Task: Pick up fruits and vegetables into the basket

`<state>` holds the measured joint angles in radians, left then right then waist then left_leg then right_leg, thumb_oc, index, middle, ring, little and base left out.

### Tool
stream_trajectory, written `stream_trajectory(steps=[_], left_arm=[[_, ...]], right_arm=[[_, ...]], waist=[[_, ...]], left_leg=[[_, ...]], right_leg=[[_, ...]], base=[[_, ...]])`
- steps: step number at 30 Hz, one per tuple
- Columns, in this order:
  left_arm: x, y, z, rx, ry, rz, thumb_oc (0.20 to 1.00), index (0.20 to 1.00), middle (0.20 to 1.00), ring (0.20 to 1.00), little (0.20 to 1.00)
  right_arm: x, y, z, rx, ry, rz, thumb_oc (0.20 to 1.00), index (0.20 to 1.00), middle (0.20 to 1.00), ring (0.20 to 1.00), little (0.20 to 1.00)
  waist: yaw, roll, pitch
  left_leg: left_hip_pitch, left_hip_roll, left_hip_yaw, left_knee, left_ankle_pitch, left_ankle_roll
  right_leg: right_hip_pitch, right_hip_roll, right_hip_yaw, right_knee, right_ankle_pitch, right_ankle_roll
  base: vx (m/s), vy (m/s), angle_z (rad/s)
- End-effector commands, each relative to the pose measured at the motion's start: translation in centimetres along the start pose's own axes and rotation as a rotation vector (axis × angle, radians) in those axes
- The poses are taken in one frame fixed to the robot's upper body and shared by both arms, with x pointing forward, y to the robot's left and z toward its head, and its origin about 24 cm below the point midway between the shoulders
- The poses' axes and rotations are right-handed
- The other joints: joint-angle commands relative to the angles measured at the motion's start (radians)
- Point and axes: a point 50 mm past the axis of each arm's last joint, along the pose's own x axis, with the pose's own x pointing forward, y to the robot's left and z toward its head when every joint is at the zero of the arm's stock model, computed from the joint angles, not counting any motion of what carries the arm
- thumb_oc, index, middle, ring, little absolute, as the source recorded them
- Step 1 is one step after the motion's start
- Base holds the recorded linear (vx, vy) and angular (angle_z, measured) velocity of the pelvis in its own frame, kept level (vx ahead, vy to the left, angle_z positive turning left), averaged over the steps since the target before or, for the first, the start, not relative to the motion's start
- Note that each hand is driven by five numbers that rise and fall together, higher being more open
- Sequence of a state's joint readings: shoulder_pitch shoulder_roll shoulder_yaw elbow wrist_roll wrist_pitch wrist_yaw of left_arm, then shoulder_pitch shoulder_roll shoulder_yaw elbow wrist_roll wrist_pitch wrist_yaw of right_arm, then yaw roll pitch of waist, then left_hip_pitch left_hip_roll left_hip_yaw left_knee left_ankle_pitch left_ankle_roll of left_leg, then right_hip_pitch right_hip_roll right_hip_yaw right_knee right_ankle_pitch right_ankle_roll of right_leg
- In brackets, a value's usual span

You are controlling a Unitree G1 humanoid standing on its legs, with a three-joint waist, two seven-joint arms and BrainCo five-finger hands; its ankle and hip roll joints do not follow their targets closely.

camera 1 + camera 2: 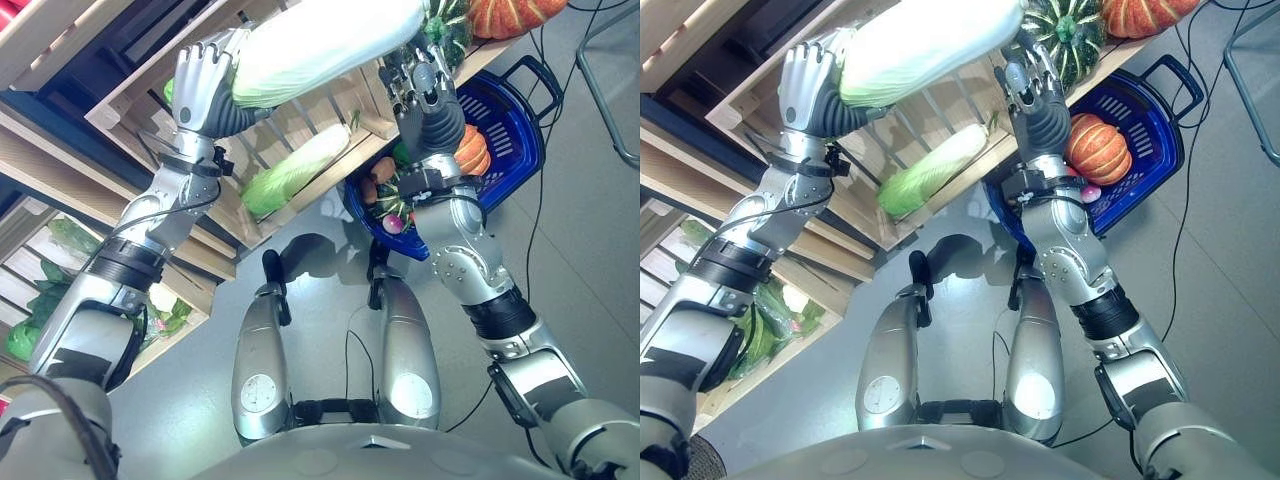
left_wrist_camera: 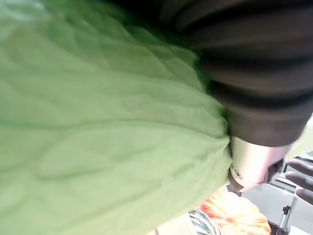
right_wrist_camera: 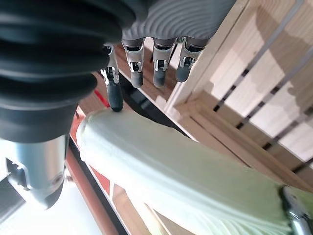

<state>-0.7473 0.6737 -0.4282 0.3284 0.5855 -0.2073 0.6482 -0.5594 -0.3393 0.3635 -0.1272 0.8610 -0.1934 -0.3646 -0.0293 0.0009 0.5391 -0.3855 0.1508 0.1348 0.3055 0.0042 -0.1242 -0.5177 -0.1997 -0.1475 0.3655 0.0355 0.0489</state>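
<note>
Your left hand [image 1: 203,80] has its fingers curled against the leafy green end of a cabbage [image 1: 330,45], palm pressed to it. Your right hand [image 1: 1035,85] sits at the pale stem end; in the right wrist view its fingers [image 3: 159,68] hang straight and slightly apart, the thumb tip clear of the cabbage [image 3: 195,181], not wrapped round it. So the cabbage is held by the left hand alone, lifted in front of the wooden crate [image 1: 330,120].

Long axis: runs across your front, from the left hand up toward the right hand, green end at your left, white end at your right, tilted a little upward to the right.

Count of cabbages: two. The second cabbage [image 1: 290,170] lies lower in the crate, slanted much the same way.

One blue basket [image 1: 510,130] stands on the floor near your right arm, handle up. In it: one orange pumpkin [image 1: 1098,148], plus small items by the rim, too small to sort.

On the shelf past the right hand: one green striped squash [image 1: 1065,35], one orange pumpkin [image 1: 1140,15] beside it.

Leafy greens [image 1: 45,300] in a lower crate to your left.
</note>
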Motion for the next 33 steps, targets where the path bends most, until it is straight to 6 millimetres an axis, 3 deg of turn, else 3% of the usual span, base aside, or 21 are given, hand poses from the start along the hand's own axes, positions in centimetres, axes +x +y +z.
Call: stream_trajectory(steps=[1,8,15,28,33], left_arm=[[2.5,1.7,4.2,-0.199,-0.125,0.108,0.2,0.2,0.2,0.2,0.2],[1.2,0.5,2.4,-0.489,0.153,0.118,0.2,0.2,0.2,0.2,0.2],[-0.7,0.7,1.0,-0.625,0.278,0.214,0.2,0.2,0.2,0.2,0.2],[-2.9,2.0,-0.3,-0.642,0.298,0.343,0.2,0.2,0.2,0.2,0.2],[-2.4,2.3,0.3,-0.553,0.196,0.32,0.2,0.2,0.2,0.2,0.2]], right_arm=[[0.6,4.5,2.9,-0.04,-0.196,0.168,1.0,1.0,1.0,1.0,1.0],[0.8,4.7,4.5,-0.344,-0.333,0.154,1.0,1.0,1.0,1.0,1.0],[0.3,2.7,6.2,-0.439,-0.426,0.088,1.0,1.0,1.0,1.0,1.0],[-1.2,-3.3,6.1,-0.316,-0.399,-0.191,1.0,1.0,1.0,1.0,1.0],[-0.8,-3.9,4.3,-0.102,-0.245,-0.139,1.0,1.0,1.0,1.0,1.0]], waist=[[-0.012,-0.024,-0.03],[-0.012,-0.029,-0.035],[-0.018,-0.037,-0.051],[-0.026,-0.046,-0.066],[-0.023,-0.046,-0.066]], left_leg=[[-0.004,-0.018,0.03,0.018,0.012,0.026],[0.007,-0.021,0.025,0.016,0.008,0.029],[0.027,-0.02,0.024,0.011,0.001,0.03],[0.048,-0.013,0.033,0.013,-0.009,0.031],[0.047,-0.014,0.035,0.015,-0.009,0.033]], right_leg=[[0.097,-0.04,-0.012,-0.04,-0.01,0.054],[0.105,-0.033,-0.005,-0.043,-0.011,0.057],[0.125,-0.029,-0.003,-0.049,-0.015,0.058],[0.159,-0.034,-0.01,-0.062,-0.019,0.057],[0.162,-0.038,-0.014,-0.064,-0.017,0.055]], base=[[0.0,0.0,0.0],[0.0,0.0,0.0],[0.0,0.0,0.0],[0.0,0.0,0.0],[0.0,0.0,0.0]])
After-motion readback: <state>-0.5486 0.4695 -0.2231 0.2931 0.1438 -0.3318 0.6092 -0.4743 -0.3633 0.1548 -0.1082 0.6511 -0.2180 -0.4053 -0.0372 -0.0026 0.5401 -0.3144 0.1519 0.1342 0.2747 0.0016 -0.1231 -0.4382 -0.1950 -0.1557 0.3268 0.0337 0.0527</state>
